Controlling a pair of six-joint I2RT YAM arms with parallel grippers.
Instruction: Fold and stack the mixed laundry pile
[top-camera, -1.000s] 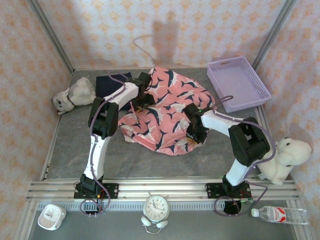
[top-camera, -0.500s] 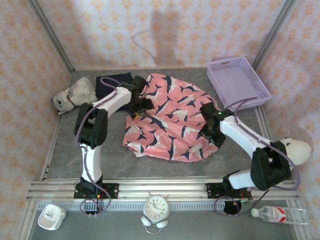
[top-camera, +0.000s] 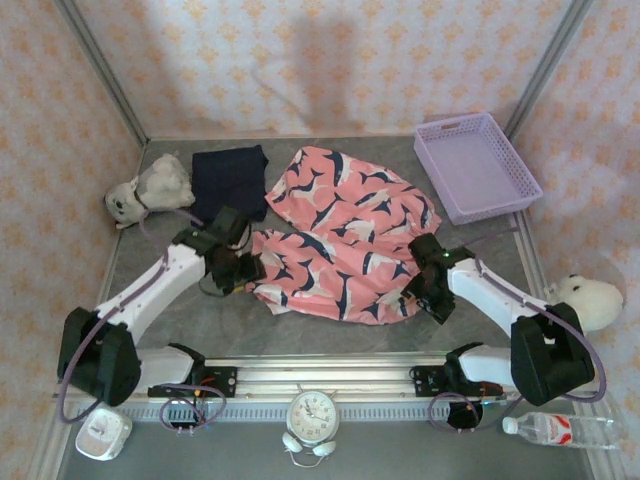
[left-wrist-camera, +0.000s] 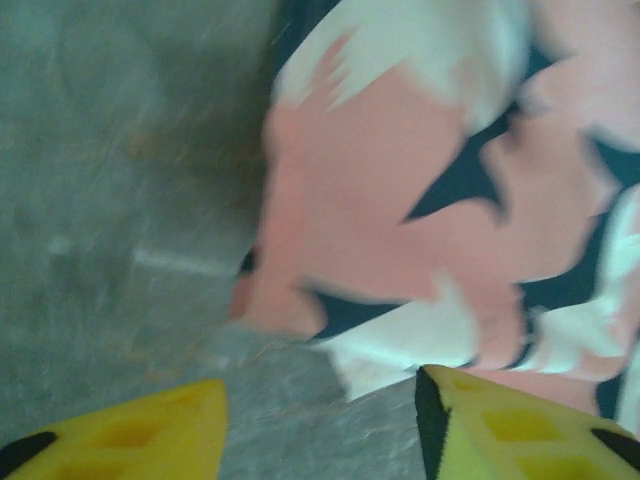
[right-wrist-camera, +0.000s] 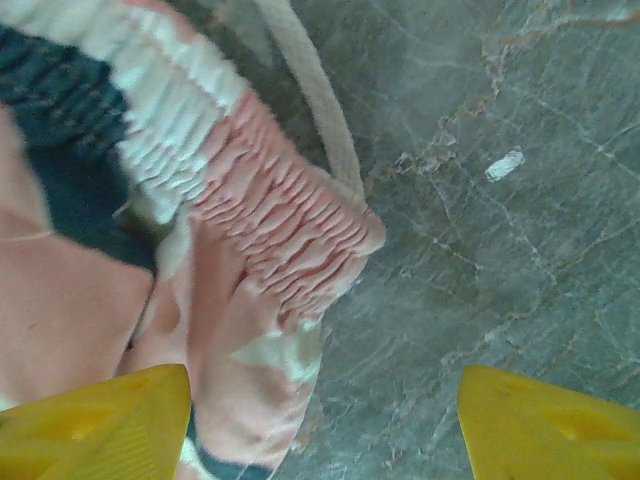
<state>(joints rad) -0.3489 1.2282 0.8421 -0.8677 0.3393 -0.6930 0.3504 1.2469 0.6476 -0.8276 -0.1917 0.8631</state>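
The salmon-pink garment (top-camera: 340, 235), printed with navy and white shapes, lies spread across the middle of the table. The dark navy garment (top-camera: 230, 180) lies folded at the back left, apart from both arms. My left gripper (top-camera: 240, 268) hovers at the pink garment's near left corner. In the left wrist view it (left-wrist-camera: 320, 430) is open, with bare table and a white corner of cloth (left-wrist-camera: 400, 340) between its yellow fingertips (left-wrist-camera: 130, 430). My right gripper (top-camera: 425, 290) is at the garment's near right edge, wide open (right-wrist-camera: 325, 420) over the gathered waistband (right-wrist-camera: 290, 240) and its cord (right-wrist-camera: 315, 110).
A lavender lattice basket (top-camera: 477, 165) stands at the back right. A grey plush toy (top-camera: 150, 190) lies at the left wall and a white one (top-camera: 590, 300) at the right. Beyond the near rail sit a clock (top-camera: 313, 415) and a bottle (top-camera: 560, 430).
Both arms drew back toward the near side. The right gripper opened and let go of the pink garment, which now lies flatter. The left gripper moved from its far left edge to its near left corner.
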